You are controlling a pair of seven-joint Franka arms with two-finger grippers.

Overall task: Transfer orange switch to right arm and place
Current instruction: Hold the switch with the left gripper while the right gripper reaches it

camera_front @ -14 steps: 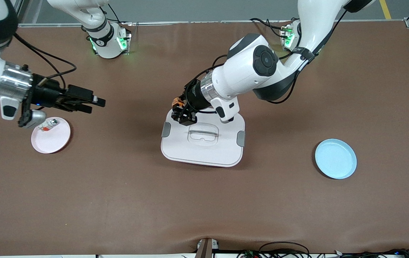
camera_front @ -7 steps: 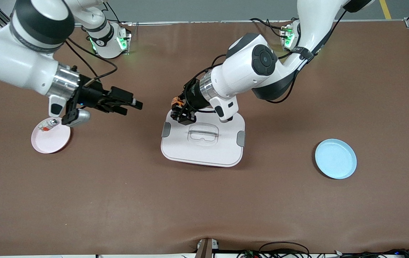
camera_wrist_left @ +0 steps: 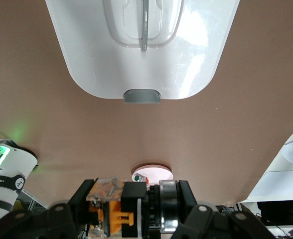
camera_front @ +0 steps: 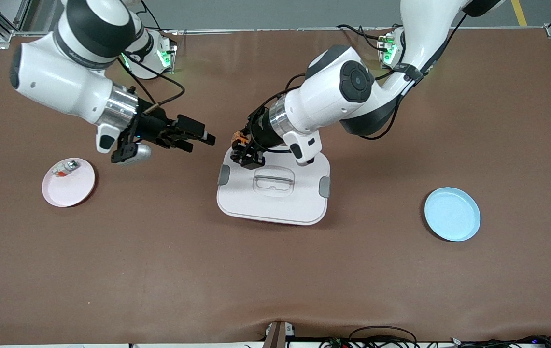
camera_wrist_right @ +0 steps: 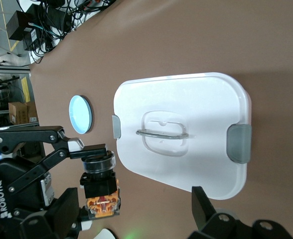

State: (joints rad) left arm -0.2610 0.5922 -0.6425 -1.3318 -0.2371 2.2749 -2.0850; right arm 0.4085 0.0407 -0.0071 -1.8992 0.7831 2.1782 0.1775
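The left gripper (camera_front: 242,153) clamps the switch (camera_front: 239,137) over the lid (camera_front: 304,203), offering it; the right gripper (camera_front: 203,139), jaws wide, faces it.

The right pincer (camera_front: 203,137), jaws wide, hangs over bare table (camera_front: 275,280) in the upper middle of the frame. Only a narrow gap of air parts it from the left pincer (camera_front: 244,153), clamped on the switch (camera_front: 240,138) over the lid's (camera_front: 275,191) upper corner. The left arm's bulky wrist blocks the lid's upper edge. The pink plate (camera_front: 68,182) at mid-left and blue plate (camera_front: 452,214) at mid-right stand well apart from everything, with open brown table all across the lower frame.
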